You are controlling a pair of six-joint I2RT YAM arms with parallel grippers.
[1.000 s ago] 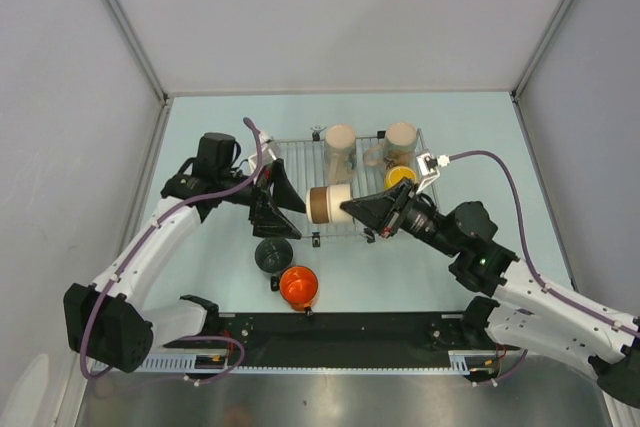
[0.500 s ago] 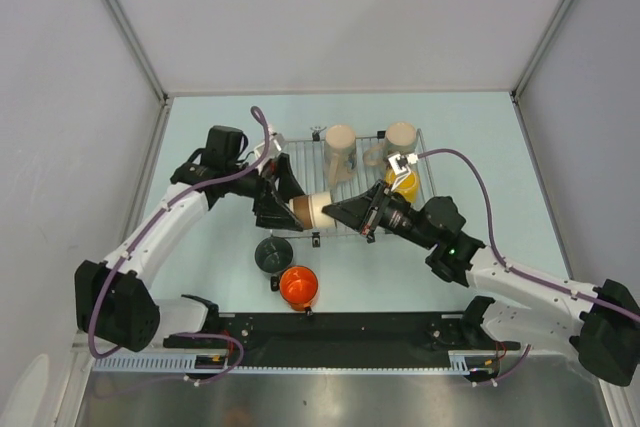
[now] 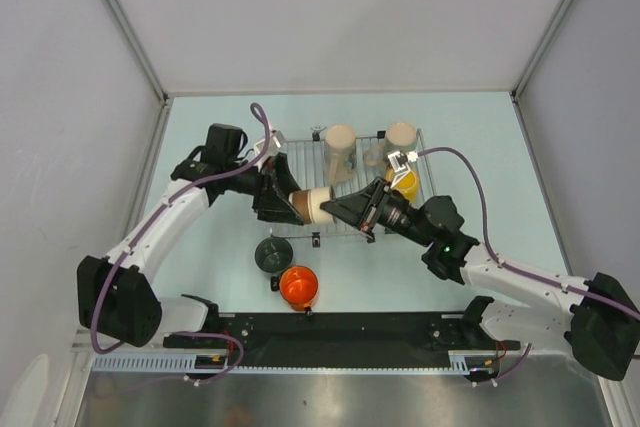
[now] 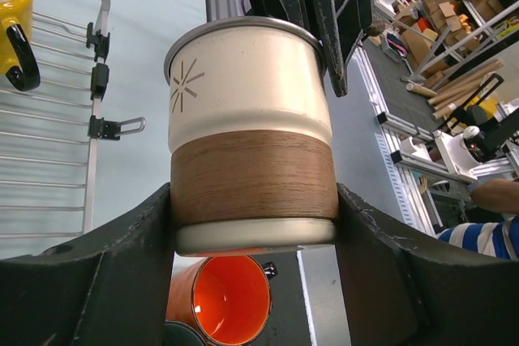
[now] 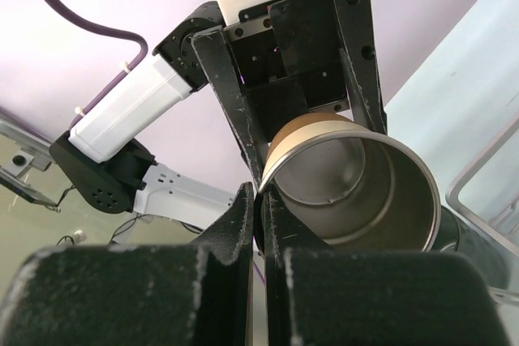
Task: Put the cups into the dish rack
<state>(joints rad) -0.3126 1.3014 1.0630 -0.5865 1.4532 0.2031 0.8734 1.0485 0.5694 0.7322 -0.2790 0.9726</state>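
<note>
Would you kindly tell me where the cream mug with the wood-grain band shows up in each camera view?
Top external: the cream mug is held sideways over the near left part of the dish rack.
Left wrist: the mug fills the centre, side towards the camera.
Right wrist: the mug sits centre-right, open mouth facing the camera.
Shared landmark: the left tool clamping the mug's base, seen in all three.

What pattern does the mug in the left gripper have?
Cream mug with a star mark and a brown wood-grain band; clearest in the left wrist view.
</note>
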